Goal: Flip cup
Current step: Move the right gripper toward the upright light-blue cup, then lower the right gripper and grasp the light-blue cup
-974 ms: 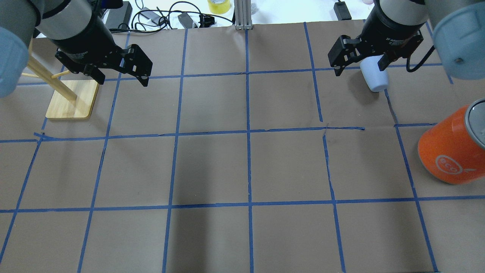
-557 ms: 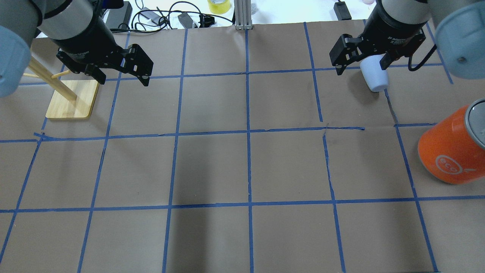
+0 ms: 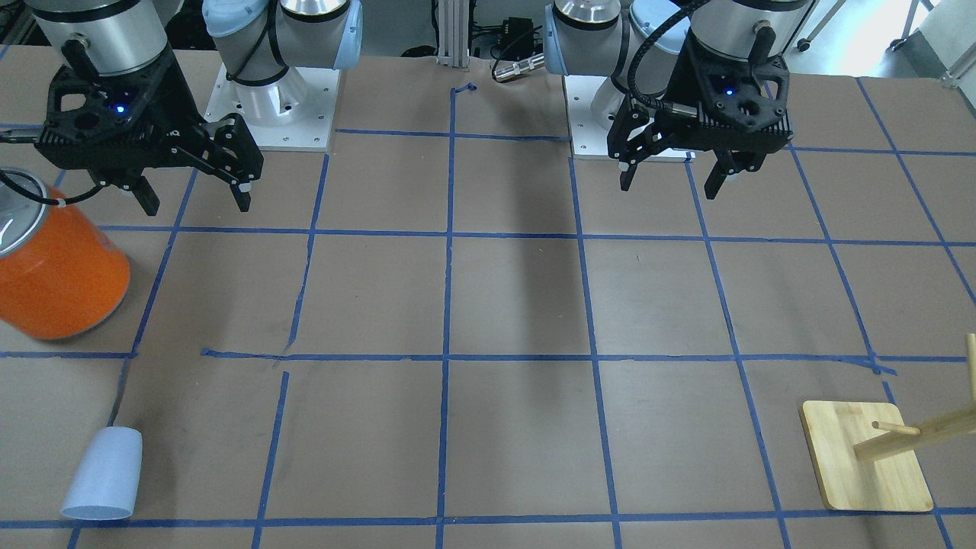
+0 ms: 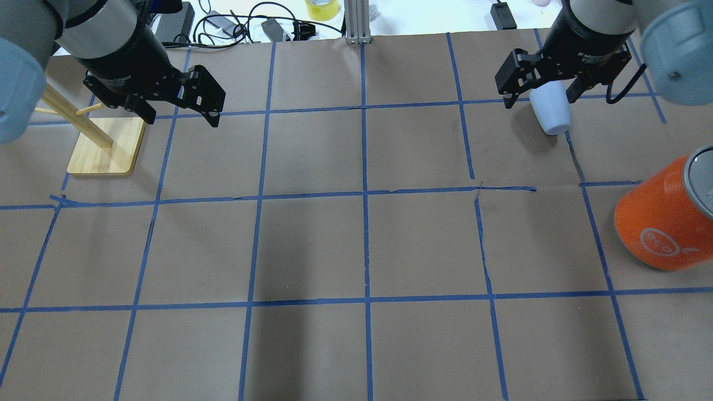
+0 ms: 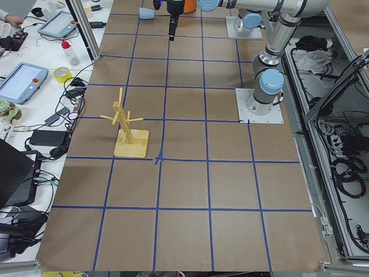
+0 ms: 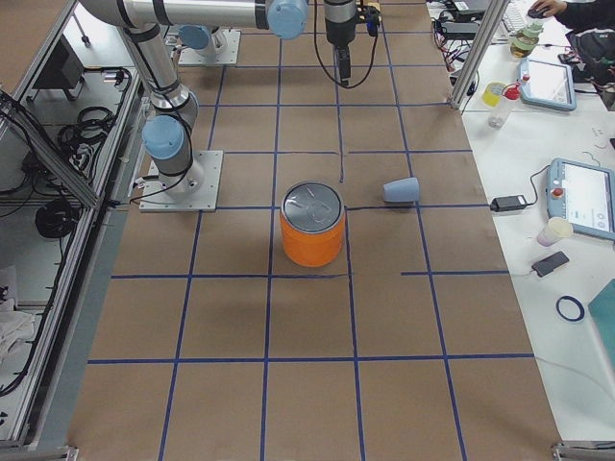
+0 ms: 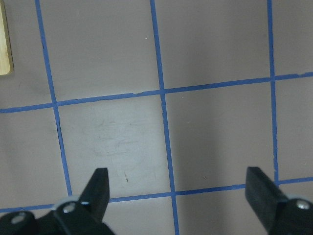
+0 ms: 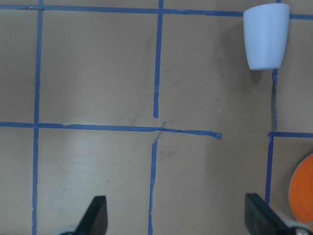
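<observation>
The cup (image 3: 103,473) is a small pale blue tumbler lying on its side at the table's far edge on the robot's right, its wide end pointing away from the robot. It also shows in the overhead view (image 4: 551,117), the right side view (image 6: 402,190) and the right wrist view (image 8: 265,36). My right gripper (image 3: 193,200) (image 4: 539,99) (image 8: 176,205) is open and empty, raised above the table, apart from the cup. My left gripper (image 3: 669,184) (image 4: 181,118) (image 7: 178,178) is open and empty above bare table.
A large orange can (image 4: 663,217) (image 3: 57,282) with a silver top stands at the right edge, nearer the robot than the cup. A wooden peg stand (image 4: 106,147) (image 3: 865,457) stands at the far left. Cables and tape lie beyond the table's far edge.
My right gripper has drifted slightly to the right and farther from the robot, still open. The cup and the left arm have not moved.
</observation>
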Motion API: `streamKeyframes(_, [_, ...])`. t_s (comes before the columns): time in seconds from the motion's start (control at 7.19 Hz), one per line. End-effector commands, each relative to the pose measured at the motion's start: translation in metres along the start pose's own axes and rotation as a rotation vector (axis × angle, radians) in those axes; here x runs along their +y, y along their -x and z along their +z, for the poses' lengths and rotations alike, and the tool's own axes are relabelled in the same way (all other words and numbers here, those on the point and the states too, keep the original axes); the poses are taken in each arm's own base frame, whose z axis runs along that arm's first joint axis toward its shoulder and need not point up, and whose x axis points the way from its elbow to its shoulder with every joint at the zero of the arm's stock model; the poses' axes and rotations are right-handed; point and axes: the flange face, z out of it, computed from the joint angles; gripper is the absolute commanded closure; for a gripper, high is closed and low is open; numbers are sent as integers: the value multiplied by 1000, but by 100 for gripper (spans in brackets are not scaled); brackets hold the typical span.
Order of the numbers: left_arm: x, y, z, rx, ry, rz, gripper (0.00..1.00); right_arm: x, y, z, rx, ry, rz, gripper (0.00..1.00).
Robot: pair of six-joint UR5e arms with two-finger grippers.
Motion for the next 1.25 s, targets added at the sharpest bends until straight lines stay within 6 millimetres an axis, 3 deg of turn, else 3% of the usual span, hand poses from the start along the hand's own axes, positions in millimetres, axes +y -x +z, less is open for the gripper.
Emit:
streamKeyframes(0.0, [-1,0,1,2,1,-2,0,-45,-69,62,7,19,29,0])
streamKeyframes(0.28, [-1,0,1,2,1,-2,0,-90,-134,146,21,-12,-25,0])
streamKeyframes(0.56, [0,0,0,0,0,-2,0,-121,-179,219,14,-8,-68,0])
streamKeyframes(0.7, [0,0,0,0,-2,-2,0,-129,-185,260,5,2,-58,0])
streamKeyframes(1.11, [0,0,0,1,0,-2,0,-138,-186,306,-20,-29,-62,0])
